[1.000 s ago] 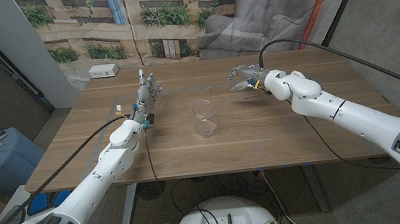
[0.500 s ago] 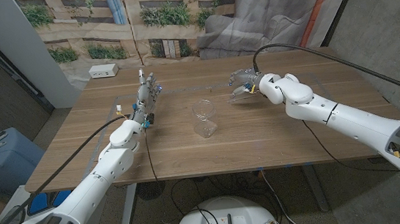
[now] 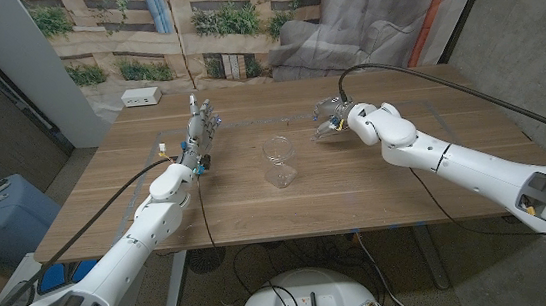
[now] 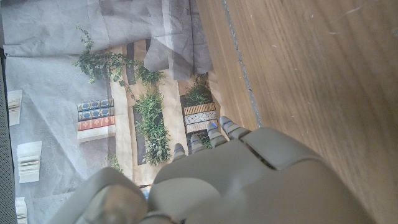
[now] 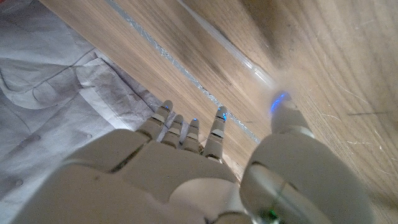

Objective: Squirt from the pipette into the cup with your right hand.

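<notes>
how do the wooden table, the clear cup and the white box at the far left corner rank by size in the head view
1. wooden table, by far the largest.
2. clear cup.
3. white box, which looks slightly smaller but lies farther from the camera, so that order is unsure.

matt wooden table (image 3: 356,180), clear glossy cup (image 3: 279,161)

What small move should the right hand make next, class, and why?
Probably lower and close on the pipette. The right hand hovers open over it; the pipette lies on the table, unheld, and the cup stands apart toward the middle.
</notes>
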Motion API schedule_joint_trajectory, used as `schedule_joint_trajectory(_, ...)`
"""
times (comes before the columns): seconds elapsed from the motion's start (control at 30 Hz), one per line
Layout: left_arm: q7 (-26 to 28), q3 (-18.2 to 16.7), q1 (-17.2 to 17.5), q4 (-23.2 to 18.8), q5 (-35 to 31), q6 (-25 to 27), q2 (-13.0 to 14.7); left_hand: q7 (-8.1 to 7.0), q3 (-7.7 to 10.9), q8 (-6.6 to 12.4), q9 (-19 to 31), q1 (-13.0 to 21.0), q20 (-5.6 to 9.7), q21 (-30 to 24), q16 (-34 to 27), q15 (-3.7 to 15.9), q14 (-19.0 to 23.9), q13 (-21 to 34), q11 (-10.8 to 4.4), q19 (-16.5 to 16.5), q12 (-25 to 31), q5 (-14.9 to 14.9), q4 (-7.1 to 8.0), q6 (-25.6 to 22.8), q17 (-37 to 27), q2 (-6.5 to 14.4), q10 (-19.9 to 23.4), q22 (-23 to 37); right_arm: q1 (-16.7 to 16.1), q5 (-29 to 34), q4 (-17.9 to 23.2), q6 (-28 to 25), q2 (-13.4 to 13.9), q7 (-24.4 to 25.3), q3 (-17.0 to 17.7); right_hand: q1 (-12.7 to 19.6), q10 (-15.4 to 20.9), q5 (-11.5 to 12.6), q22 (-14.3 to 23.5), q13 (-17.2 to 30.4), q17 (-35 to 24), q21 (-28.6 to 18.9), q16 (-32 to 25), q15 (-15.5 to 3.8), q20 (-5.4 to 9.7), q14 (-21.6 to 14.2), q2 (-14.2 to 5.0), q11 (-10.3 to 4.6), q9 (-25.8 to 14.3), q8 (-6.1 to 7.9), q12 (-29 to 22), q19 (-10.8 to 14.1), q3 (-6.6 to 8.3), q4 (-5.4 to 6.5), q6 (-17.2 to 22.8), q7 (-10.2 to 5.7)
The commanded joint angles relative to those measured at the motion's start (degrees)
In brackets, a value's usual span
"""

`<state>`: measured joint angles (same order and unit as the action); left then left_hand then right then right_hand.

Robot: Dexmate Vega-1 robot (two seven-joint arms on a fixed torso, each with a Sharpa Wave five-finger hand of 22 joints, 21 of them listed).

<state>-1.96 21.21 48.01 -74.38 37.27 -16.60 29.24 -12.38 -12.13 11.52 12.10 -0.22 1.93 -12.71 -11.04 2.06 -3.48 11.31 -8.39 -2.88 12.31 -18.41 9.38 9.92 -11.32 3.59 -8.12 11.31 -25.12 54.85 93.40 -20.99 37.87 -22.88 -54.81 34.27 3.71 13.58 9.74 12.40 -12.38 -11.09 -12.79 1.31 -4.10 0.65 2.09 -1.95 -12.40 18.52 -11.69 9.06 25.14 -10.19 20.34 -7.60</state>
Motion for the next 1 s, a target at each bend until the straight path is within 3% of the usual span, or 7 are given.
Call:
schedule_joint_trajectory(0.03, 0.0, 0.0, 0.0, 0.0, 0.0, 0.0, 0.0, -0.32, -0.42, 0.34, 0.1, 0.1, 5.19, -0.3, -0.3, 6.55, -0.5, 0.3, -0.18, -0.3, 0.3, -0.3, 0.05, 0.4, -0.1, 2.5, -0.2, 0.1, 0.7, 5.1, -1.1, -1.2, -1.5, -1.7, -2.5, 0.7, 0.6, 0.4, 0.1, 0.1, -0.3, -0.2, -0.3, -0.15, -0.09, -0.6, 0.22, 0.27, -0.1, 0.61, -0.2, 0.6, 0.51, -0.07, 1.2, 0.01)
schedule_joint_trajectory(1.0, 0.0, 0.0, 0.0, 0.0, 0.0, 0.0, 0.0, -0.32, -0.41, 0.33, 0.1, 0.1, 5.19, -0.3, -0.3, 6.51, -0.5, 0.3, -0.08, -0.4, 0.2, -0.3, 0.05, 0.4, -0.1, 2.5, -0.4, 0.1, 3.0, 8.8, -6.1, 0.9, -4.3, -3.7, -5.3, 3.4, 2.1, 0.8, 0.1, 0.1, -0.6, -0.4, -1.0, -0.98, 1.24, -1.9, -0.25, -0.01, -0.1, 3.41, -0.6, 2.2, 0.84, 0.29, 7.5, -1.05)
